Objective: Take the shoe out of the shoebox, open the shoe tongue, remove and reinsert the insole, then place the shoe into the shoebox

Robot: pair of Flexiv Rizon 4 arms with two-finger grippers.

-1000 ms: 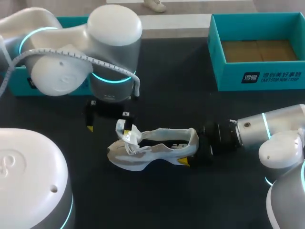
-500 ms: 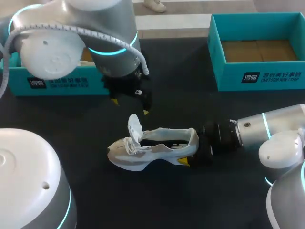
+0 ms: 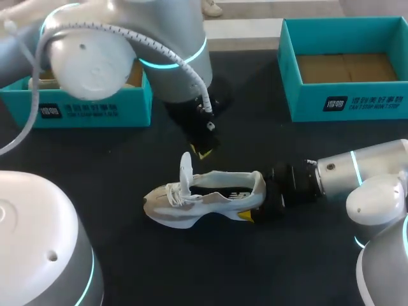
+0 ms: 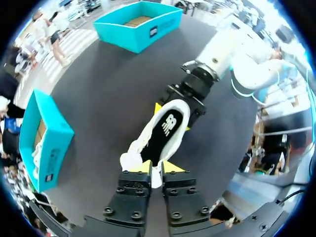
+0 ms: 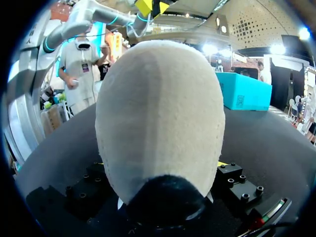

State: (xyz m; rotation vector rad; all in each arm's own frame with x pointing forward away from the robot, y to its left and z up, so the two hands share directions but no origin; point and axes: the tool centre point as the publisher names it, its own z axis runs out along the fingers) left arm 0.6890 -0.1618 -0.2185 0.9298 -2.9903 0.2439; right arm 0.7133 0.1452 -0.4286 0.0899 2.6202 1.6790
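Note:
A white shoe [image 3: 204,199] stands upright on the black table, toe to the left, with its tongue [image 3: 185,173] pulled up. Its dark insole [image 4: 165,131] shows inside. My right gripper [image 3: 256,208] is shut on the heel [image 5: 160,118], which hides most of its fingers in the right wrist view. My left gripper [image 3: 203,152] hangs just behind the shoe's front, above the table. Seen in the left wrist view, my left gripper [image 4: 157,169] has its yellow tips almost together, with nothing held. The tongue [image 4: 131,160] lies just ahead of it.
An open teal shoebox [image 3: 344,105] stands at the back right, and another teal box [image 3: 95,108] at the back left, partly behind my left arm. Dark table surface lies in front of the shoe.
My left gripper let go of the tongue, rose, swung back and to the right, and its fingers closed. The tongue now stands upright. The right arm and the shoe kept still.

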